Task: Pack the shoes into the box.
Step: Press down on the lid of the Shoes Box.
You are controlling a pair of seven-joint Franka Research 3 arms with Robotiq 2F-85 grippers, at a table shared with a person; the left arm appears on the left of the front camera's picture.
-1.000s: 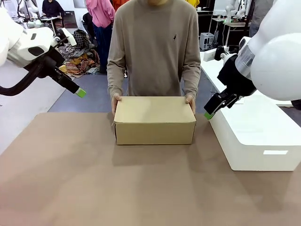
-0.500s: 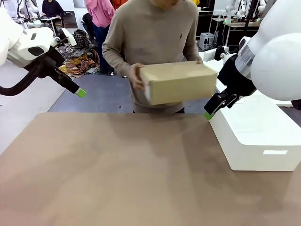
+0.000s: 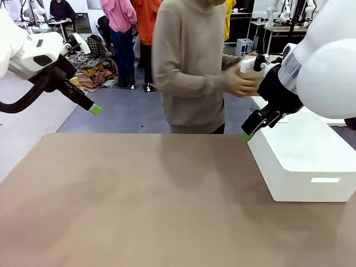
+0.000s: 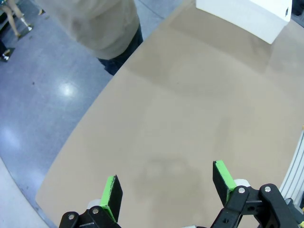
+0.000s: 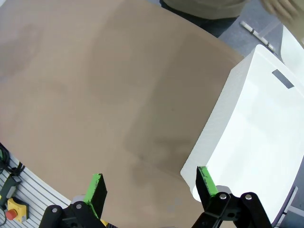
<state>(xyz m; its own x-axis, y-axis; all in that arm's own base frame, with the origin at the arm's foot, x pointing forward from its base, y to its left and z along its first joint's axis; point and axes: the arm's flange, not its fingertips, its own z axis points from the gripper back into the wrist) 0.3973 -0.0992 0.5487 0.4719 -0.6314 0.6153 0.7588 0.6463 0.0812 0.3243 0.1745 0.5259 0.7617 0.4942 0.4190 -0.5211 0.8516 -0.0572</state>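
Note:
The shoes and the box are out of view. At the table's far edge a person stands turned toward the picture's right, with both hands [image 3: 243, 83] reaching behind my right arm. My left gripper [image 3: 95, 109] hangs open above the far left corner of the brown table [image 3: 139, 194], and in its wrist view [image 4: 166, 178] nothing sits between the fingers. Beside the white box's near corner my right gripper [image 3: 245, 136] is open too, with bare tabletop under the gap [image 5: 151, 178].
A large white rectangular box [image 3: 303, 161] stands along the table's right side, and it appears in the wrist views too [image 5: 256, 133] [image 4: 247, 14]. Other people stand on the grey floor behind the person.
The person has lifted the cardboard box off the table's far middle and swung it to the right, out of sight behind my right arm. Neither arm has moved.

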